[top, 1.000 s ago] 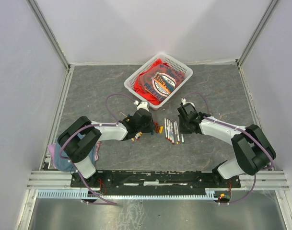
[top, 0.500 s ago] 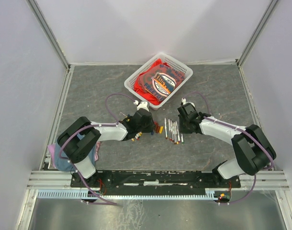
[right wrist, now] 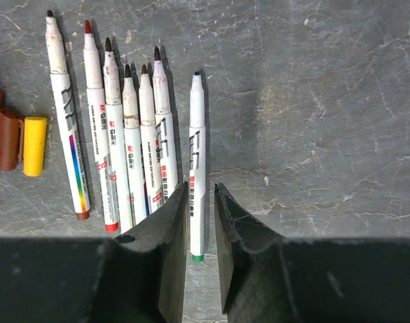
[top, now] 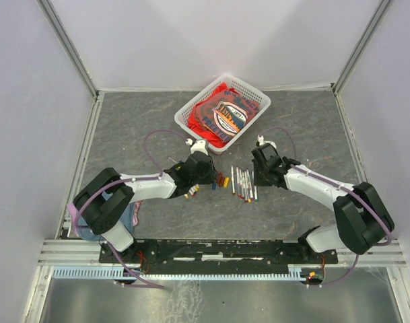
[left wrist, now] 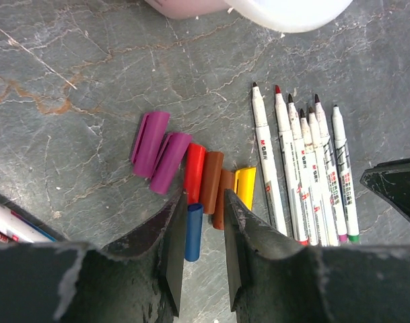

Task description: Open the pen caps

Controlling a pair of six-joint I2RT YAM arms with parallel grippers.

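Several pen caps [left wrist: 205,180] lie side by side on the grey table: two purple, a red, two brown and a yellow one. A blue cap [left wrist: 193,232] rests on the table between the fingers of my left gripper [left wrist: 205,196], which is open and hovers above it. In the top view the caps [top: 221,180] sit just ahead of the left gripper [top: 210,176]. Several uncapped white pens [right wrist: 124,128] lie in a row. The green-ended pen [right wrist: 197,168] lies on the table under the narrow gap of my open right gripper [right wrist: 200,187], also seen from above [top: 260,176].
A white basket [top: 198,99] holding red cloth stands behind the arms. A few more pens [top: 191,193] lie under the left arm, and their ends show in the left wrist view [left wrist: 9,225]. A blue and pink cloth [top: 127,217] lies by the left base.
The right jaws have widened a little over the green-ended pen. The left arm's elbow has shifted slightly left, and its gripper stays over the caps.
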